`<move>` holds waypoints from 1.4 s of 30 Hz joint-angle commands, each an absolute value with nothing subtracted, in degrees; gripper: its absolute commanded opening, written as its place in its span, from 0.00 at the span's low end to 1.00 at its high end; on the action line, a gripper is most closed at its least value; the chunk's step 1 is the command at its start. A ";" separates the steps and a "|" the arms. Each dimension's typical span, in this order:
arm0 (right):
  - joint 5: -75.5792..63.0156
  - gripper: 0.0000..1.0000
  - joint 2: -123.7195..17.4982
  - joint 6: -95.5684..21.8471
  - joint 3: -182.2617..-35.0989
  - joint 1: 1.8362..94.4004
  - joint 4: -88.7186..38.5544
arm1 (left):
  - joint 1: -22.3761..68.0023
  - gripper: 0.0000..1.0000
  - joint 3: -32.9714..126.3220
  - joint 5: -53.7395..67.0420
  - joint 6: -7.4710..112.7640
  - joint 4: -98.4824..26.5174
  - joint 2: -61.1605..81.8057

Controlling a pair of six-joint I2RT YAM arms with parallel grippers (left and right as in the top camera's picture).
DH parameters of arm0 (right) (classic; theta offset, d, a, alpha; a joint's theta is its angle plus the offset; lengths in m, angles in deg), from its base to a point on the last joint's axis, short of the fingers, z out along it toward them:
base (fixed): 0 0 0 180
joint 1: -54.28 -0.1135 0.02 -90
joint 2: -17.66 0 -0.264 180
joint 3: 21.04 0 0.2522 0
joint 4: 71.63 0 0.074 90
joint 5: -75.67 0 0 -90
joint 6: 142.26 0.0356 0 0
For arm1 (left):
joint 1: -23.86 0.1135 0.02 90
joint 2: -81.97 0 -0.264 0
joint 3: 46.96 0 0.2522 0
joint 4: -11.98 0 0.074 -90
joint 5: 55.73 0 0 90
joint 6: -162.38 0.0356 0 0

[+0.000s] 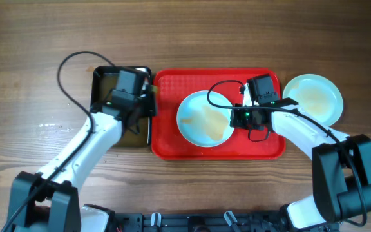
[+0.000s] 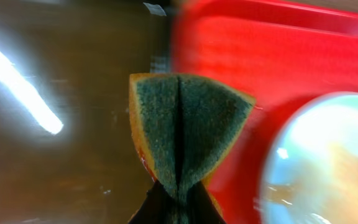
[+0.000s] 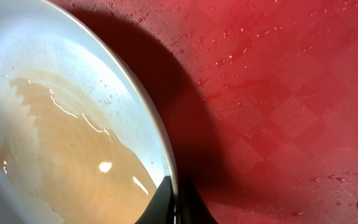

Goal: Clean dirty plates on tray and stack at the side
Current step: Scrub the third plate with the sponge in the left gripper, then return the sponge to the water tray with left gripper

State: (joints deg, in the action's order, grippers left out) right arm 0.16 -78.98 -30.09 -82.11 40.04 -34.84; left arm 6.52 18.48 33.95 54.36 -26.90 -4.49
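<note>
A pale plate with brownish liquid lies in the middle of the red tray. My right gripper is shut on this plate's right rim; the right wrist view shows the rim pinched between the fingers, lifted a little so it casts a shadow on the tray. Another plate with a pale smear sits on the table right of the tray. My left gripper is shut on a folded green and yellow sponge, at the tray's left edge. A third plate is not visible.
A black basin stands left of the tray, mostly under my left arm; its dark wet inside fills the left of the left wrist view. Water droplets dot the tray floor. Cables loop over the table behind both arms.
</note>
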 commanded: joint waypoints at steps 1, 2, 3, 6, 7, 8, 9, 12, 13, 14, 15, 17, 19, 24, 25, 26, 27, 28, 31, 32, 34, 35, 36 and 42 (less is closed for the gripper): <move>-5.35 0.04 -80.42 -31.27 -81.39 40.04 -34.27 | 11.94 0.04 18.44 37.93 56.24 -28.58 -5.84; -5.35 0.04 -80.42 -31.29 -81.39 40.04 -34.27 | 12.94 0.04 18.44 37.29 57.92 -28.91 -6.91; -5.35 0.04 -80.42 -31.29 -81.39 40.04 -34.27 | 13.64 0.04 18.44 36.66 59.19 -29.09 -8.18; -5.35 0.04 -80.42 -31.27 -81.39 40.04 -34.21 | 14.39 0.04 18.44 35.42 60.46 -29.52 -12.99; -5.35 0.04 -80.42 -31.27 -81.39 40.04 -34.16 | 14.39 0.04 18.44 33.97 61.44 -29.52 -14.45; -5.35 0.04 -80.42 -31.27 -81.39 40.04 -34.05 | 14.39 0.04 18.44 31.28 64.33 -29.50 -15.89; -5.35 0.04 -80.42 -31.27 -81.39 40.04 -34.01 | 14.39 0.04 18.44 30.15 66.30 -29.59 -16.86; -5.35 0.06 -80.42 -31.29 -81.39 40.04 -33.99 | 14.41 0.49 18.44 30.96 67.70 -29.76 -17.97; -5.35 0.05 -80.42 -31.29 -81.39 40.04 -33.97 | 14.39 0.52 18.46 31.72 67.70 -29.59 -17.97; -5.35 0.05 -80.42 -31.27 -81.39 40.04 -33.99 | 14.39 0.55 18.44 32.49 67.70 -29.28 -17.97; -5.37 0.05 -80.42 -31.27 -81.39 40.04 -34.01 | 14.41 0.58 18.44 33.25 67.70 -29.00 -17.97; -5.35 0.05 -80.42 -31.27 -81.39 40.04 -34.01 | 14.39 0.58 18.44 34.32 67.65 -27.51 -18.01; -5.35 0.05 -80.42 -31.27 -81.39 40.04 -34.01 | 14.39 0.57 18.44 34.30 67.63 -25.66 -18.01; -5.35 0.05 -80.42 -31.29 -81.39 40.04 -33.62 | 14.39 0.57 18.44 33.67 67.45 -22.94 -18.23; -5.35 0.05 -80.42 -31.27 -81.39 40.04 -33.62 | 14.39 0.51 18.44 33.67 67.45 -22.97 -18.26; -5.35 0.05 -80.42 -31.27 -81.39 40.04 -33.60 | 14.39 0.20 18.44 33.67 67.45 -23.03 -18.26; -5.35 0.05 -80.42 -31.29 -81.39 40.04 -33.53 | 14.39 0.04 18.44 33.67 67.45 -23.05 -18.26; -5.35 0.05 -80.42 -31.27 -81.39 40.04 -33.40 | 14.39 0.04 18.44 33.67 67.45 -23.10 -18.26; -5.35 0.05 -80.42 -31.29 -81.39 40.04 -33.18 | 14.39 0.07 18.46 33.71 67.48 -23.12 -18.21; -5.35 0.05 -80.42 -31.31 -81.39 40.04 -33.18 | 14.39 0.25 18.46 33.71 67.45 -23.23 -18.15; -5.35 0.05 -80.42 -31.29 -81.39 40.04 -33.18 | 14.39 0.39 18.46 33.67 67.41 -25.20 -18.01; -5.35 0.05 -80.42 -31.29 -81.39 40.04 -33.16 | 14.37 0.42 18.46 33.67 66.84 -27.40 -18.01; -5.35 0.05 -80.42 -31.29 -81.39 40.04 -33.18 | 14.37 0.46 18.46 33.67 66.27 -28.69 -18.01; -5.35 0.05 -80.42 -31.29 -81.39 40.04 -33.11 | 14.34 0.44 18.46 28.49 65.53 -33.65 -18.01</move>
State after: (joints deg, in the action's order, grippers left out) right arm -0.22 -78.98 -30.09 -82.22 40.04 -34.36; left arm 14.23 19.53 32.81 66.49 -32.76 -16.92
